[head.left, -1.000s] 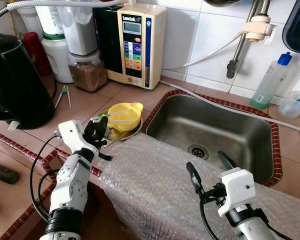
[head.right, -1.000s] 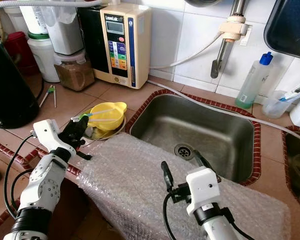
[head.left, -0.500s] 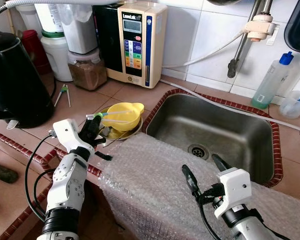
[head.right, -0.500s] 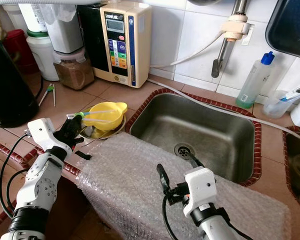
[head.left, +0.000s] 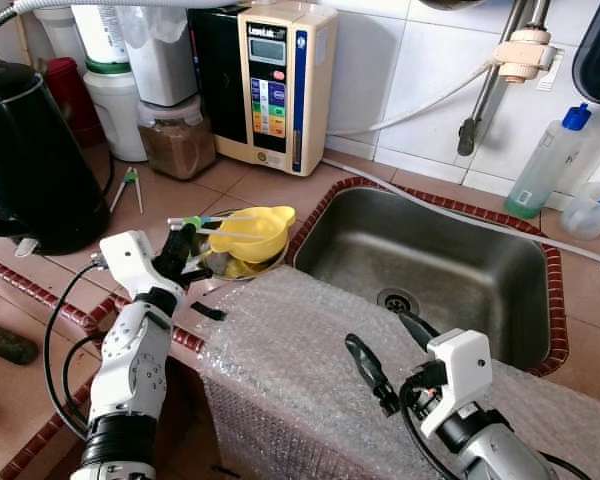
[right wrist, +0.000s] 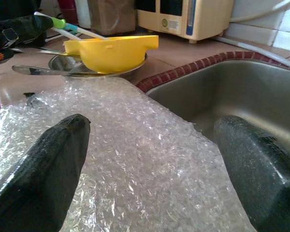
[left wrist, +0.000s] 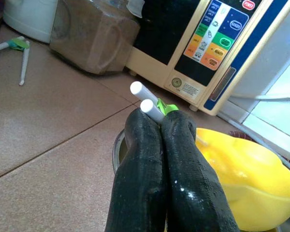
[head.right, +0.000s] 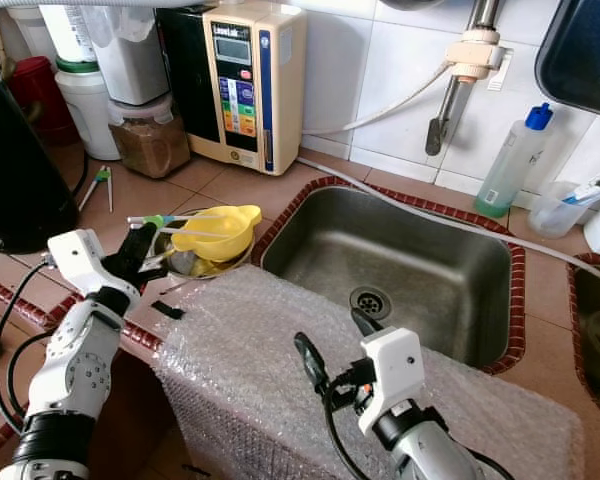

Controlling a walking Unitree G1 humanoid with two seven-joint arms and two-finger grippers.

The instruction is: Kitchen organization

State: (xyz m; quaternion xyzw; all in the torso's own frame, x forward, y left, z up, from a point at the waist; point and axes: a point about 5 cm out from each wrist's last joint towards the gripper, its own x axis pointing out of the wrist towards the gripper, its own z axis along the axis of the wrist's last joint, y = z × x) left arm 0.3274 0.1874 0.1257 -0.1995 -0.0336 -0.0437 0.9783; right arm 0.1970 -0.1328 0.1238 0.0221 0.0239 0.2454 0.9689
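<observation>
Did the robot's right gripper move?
Yes. The right gripper slid back toward the robot and leftward over the bubble wrap, away from the sink drain.

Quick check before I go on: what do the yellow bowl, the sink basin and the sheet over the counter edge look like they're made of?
Yellow spouted bowl: looks like plastic, opaque with a soft sheen and moulded rim. Rectangular sink basin: apparently stainless steel, grey brushed metal with dull reflections. Clear sheet over the counter edge: bubble wrap, transparent film covered in small air pockets that glint in the right wrist view.
</observation>
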